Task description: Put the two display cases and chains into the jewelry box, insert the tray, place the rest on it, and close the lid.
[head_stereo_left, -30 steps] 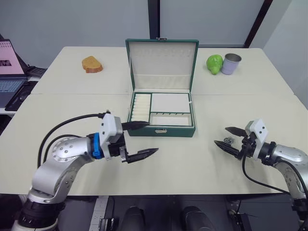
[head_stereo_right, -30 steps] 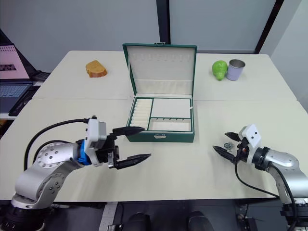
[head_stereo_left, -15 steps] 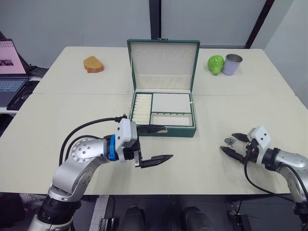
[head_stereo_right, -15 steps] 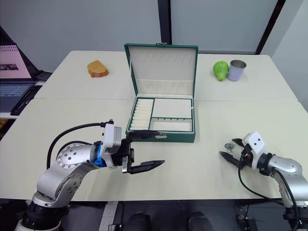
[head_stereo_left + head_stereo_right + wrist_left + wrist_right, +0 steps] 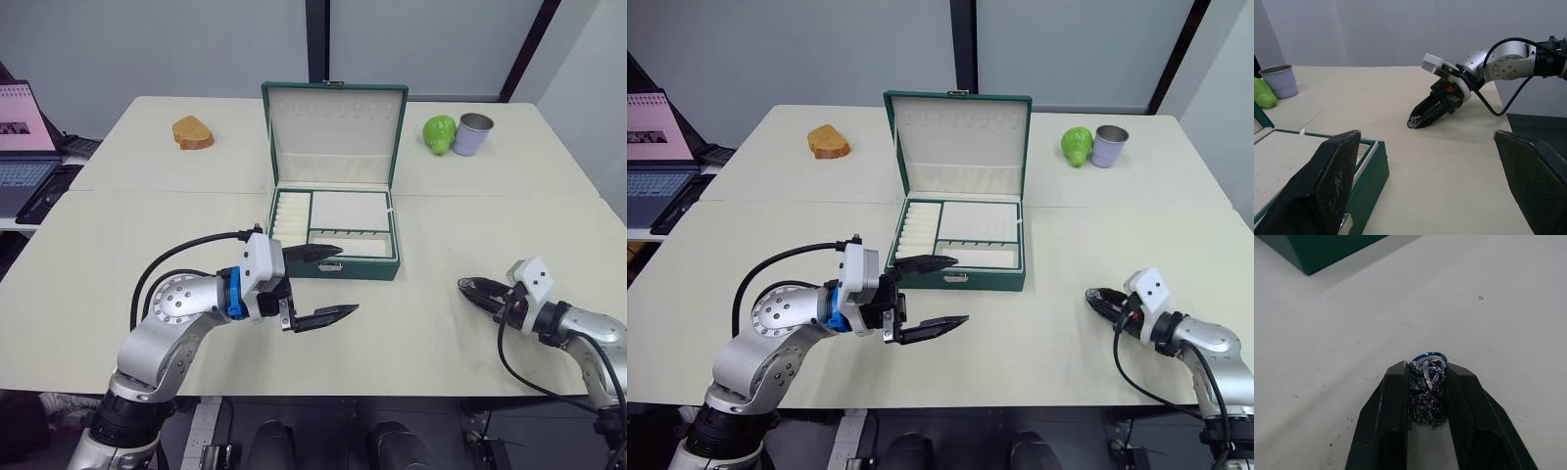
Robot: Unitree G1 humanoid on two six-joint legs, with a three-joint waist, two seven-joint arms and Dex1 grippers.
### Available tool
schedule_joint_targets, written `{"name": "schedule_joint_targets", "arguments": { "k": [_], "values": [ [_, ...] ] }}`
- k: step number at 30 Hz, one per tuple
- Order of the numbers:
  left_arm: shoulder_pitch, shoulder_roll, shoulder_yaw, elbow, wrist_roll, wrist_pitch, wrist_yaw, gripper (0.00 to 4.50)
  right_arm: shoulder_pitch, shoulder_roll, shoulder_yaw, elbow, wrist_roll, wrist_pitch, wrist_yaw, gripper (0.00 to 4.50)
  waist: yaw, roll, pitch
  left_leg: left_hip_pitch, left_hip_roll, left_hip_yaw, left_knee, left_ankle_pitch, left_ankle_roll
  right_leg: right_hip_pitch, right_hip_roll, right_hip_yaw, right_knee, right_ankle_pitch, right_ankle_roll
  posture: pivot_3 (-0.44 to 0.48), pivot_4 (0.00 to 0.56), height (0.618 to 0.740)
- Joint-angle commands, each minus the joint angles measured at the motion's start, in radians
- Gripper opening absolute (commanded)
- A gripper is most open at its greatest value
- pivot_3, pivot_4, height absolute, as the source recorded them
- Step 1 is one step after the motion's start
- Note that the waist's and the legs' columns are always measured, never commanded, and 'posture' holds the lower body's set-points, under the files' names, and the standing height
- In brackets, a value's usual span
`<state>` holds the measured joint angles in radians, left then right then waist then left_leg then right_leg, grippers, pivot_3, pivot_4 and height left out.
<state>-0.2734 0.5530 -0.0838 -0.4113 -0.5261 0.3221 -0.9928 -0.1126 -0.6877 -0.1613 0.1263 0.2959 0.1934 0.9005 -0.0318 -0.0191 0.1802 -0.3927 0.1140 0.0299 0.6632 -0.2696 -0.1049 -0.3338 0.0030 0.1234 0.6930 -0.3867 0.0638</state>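
The dark green jewelry box [image 5: 364, 267] stands open at the table's middle, its lid [image 5: 334, 125] upright. The cream tray [image 5: 349, 211] sits in its base. My left gripper [image 5: 349, 280] hangs open just in front of the box's clasp, with nothing between its fingers [image 5: 1327, 181]. Far right, near the front edge, my right gripper [image 5: 463, 286] rests low on the table. It is shut on a small silvery glittering jewelry piece [image 5: 1427, 369], also seen from the left wrist view at the right gripper [image 5: 1414, 123]. The display cases and chains are out of view.
A brown bread piece [image 5: 193, 132] lies at the back left. A green fruit [image 5: 438, 132] and a grey cup [image 5: 474, 132] stand at the back right. A laptop [image 5: 24, 147] sits beyond the table's left edge.
My right gripper has closed on the small jewelry piece that lay between its fingers. My left arm has moved right, toward the box's front, still open.
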Motion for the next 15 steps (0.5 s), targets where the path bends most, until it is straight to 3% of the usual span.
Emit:
{"name": "schedule_joint_targets", "arguments": {
  "k": [1,4,15],
  "values": [
    [-0.023,-0.011,-0.007,-0.005,-0.001,-0.009,0.004,4.5,0.013,0.0,0.015,0.024,-0.014,0.012,0.002,0.53,0.0,0.0,0.0,0.0,0.0,0.0,0.0,0.0,0.0,0.0,0.0,0.0,0.0,0.0,0.0,0.0,0.15,0.74],
    [-0.025,-0.016,-0.011,-0.003,0.0,-0.009,0.007,4.5,0.006,-0.005,0.004,0.02,-0.006,0.014,0.002,0.28,0.0,0.0,0.0,0.0,0.0,0.0,0.0,0.0,0.0,0.0,0.0,0.0,0.0,0.0,0.0,0.0,0.15,0.74],
    [-0.016,-0.038,-0.019,-0.013,0.002,-0.007,0.04,4.5,-0.016,-0.035,-0.026,-0.054,0.033,0.061,0.03,0.22,0.0,0.0,0.0,0.0,0.0,0.0,0.0,0.0,0.0,0.0,0.0,0.0,0.0,0.0,0.0,0.0,0.15,0.74]
  ]
}}
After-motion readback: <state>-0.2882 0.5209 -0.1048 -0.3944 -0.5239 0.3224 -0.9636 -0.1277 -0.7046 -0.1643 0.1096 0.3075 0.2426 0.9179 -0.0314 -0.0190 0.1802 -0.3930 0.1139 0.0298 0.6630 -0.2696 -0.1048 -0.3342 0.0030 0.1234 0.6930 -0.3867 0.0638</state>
